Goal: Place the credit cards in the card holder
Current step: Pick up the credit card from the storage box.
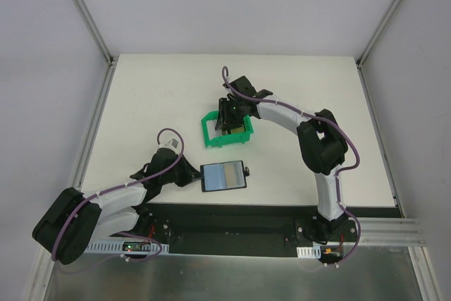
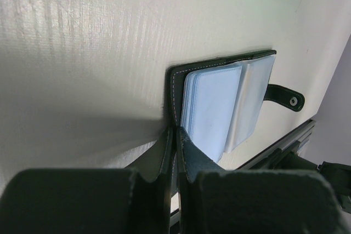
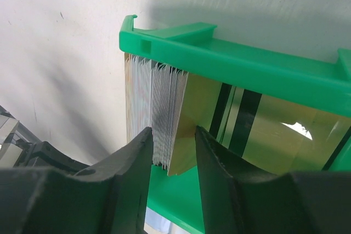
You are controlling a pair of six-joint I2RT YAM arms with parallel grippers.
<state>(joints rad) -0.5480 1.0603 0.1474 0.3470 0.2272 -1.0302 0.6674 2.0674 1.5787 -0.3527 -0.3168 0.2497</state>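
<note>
Partly masking credit cards (image 3: 159, 108) overhead: right end effector (image 1: 227, 111).

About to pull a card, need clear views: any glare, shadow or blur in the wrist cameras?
Right wrist: bright glare patch on the gold credit cards; the right fingers are blurred, card edges sharp. Left wrist: left fingers dark and soft, shadow on the table beside the card holder.

The top external view looks steeply down from above the near edge over the whole white table (image 1: 162, 89). The left wrist view sits low and close, facing the open black folding wallet with bluish-grey sleeves (image 2: 219, 102), also seen from overhead. The right wrist view presses close to the green plastic open-fronted bin (image 3: 230, 64); the green sliver atop the left wrist view is probably the same bin.
</note>
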